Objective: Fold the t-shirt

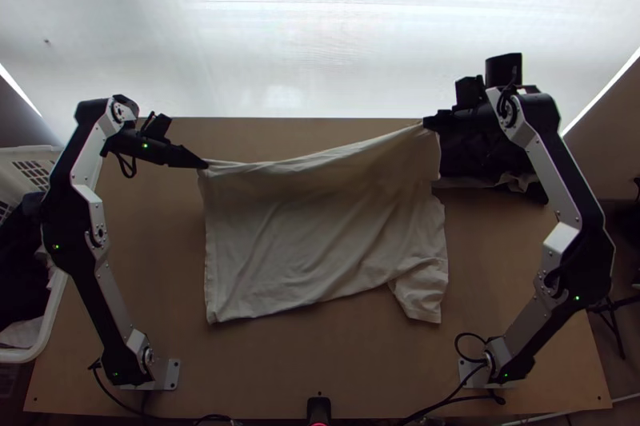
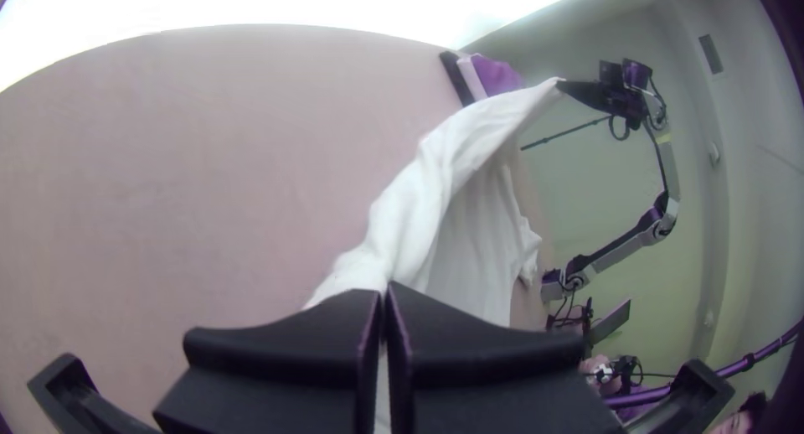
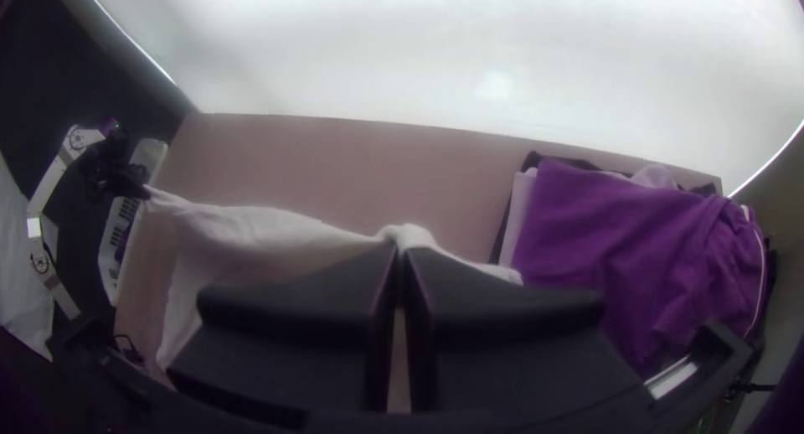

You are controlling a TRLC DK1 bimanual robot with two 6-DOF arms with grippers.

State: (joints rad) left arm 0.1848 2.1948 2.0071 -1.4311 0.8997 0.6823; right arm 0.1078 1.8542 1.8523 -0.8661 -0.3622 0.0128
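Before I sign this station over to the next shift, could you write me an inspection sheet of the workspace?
Surface: light wooden table, no spills seen.
Job's things: cream t-shirt, far edge stretched between both grippers, the rest draping toward the near side.
Clutter: dark cloth on a pile at the far right.
Grippers: left gripper and right gripper each closed on the shirt.
Cables: black cable by the right base; others by the left.
Surroundings: white basket at the left; white backdrop beyond.
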